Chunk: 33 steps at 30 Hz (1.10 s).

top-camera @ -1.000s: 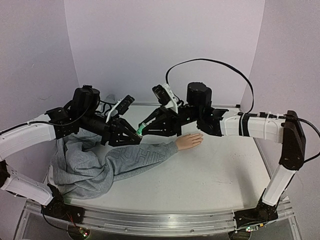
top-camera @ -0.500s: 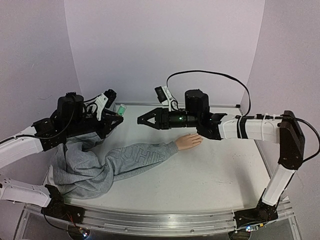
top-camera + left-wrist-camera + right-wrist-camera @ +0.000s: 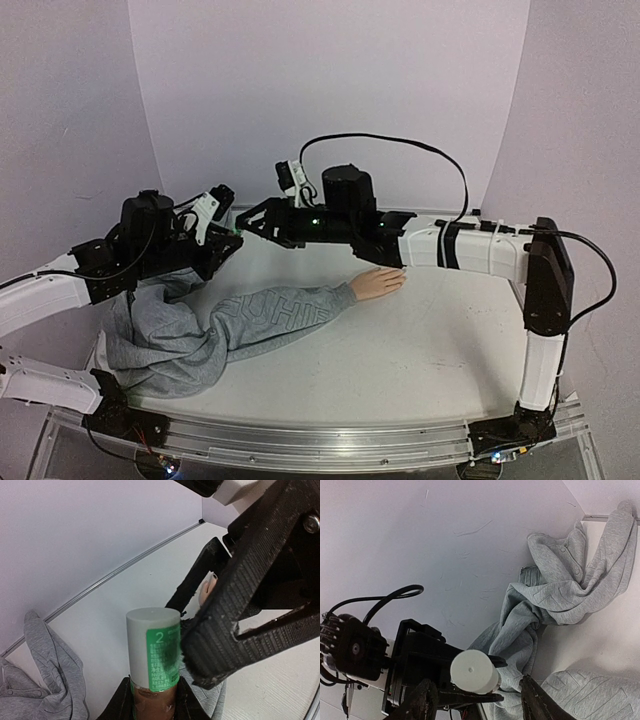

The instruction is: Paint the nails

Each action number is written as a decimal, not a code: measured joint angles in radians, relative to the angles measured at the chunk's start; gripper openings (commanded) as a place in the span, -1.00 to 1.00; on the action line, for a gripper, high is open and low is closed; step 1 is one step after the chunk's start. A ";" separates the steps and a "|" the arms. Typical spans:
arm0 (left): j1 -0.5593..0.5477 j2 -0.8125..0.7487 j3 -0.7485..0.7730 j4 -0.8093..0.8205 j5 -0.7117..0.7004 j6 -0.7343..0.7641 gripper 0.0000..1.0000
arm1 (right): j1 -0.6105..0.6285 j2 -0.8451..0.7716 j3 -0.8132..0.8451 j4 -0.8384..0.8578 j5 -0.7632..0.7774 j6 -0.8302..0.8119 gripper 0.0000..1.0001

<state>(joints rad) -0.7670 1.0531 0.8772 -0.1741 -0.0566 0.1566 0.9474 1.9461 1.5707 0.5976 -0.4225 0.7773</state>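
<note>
The left gripper (image 3: 152, 706) pinched the green-labelled bottle (image 3: 153, 652) – the right gripper (image 3: 476, 681) stood spread either side of its white cap (image 3: 471, 669) – while the nails (image 3: 401, 279) tipped the mannequin hand (image 3: 378, 284) lying on the table (image 3: 440, 345) at the grey sleeve (image 3: 270, 315) end.

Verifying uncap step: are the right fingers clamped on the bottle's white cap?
No, the right fingers stand apart on either side of the white cap, with a gap at each side.

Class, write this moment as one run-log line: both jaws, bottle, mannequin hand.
left jaws: shut on bottle | right jaws: open at bottle cap | mannequin hand: on table, untouched
</note>
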 measured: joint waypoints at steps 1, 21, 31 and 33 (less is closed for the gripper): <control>0.000 0.000 -0.003 -0.001 0.000 0.000 -1.00 | 0.003 0.005 0.006 -0.004 0.003 0.001 -0.02; -0.007 0.000 -0.010 -0.027 0.082 -0.029 -1.00 | 0.013 0.025 0.019 -0.024 0.003 -0.029 -1.00; 0.003 -0.004 -0.003 -0.090 0.520 -0.051 -1.00 | -0.031 -0.086 -0.173 0.044 -0.424 -0.371 -1.00; 0.002 0.011 0.021 -0.116 0.707 -0.071 -1.00 | -0.031 -0.135 -0.230 0.065 -0.544 -0.478 -1.00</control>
<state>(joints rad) -0.7654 1.0637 0.8978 -0.2897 0.6506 0.0853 0.9169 1.8107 1.3411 0.6624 -0.9661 0.2989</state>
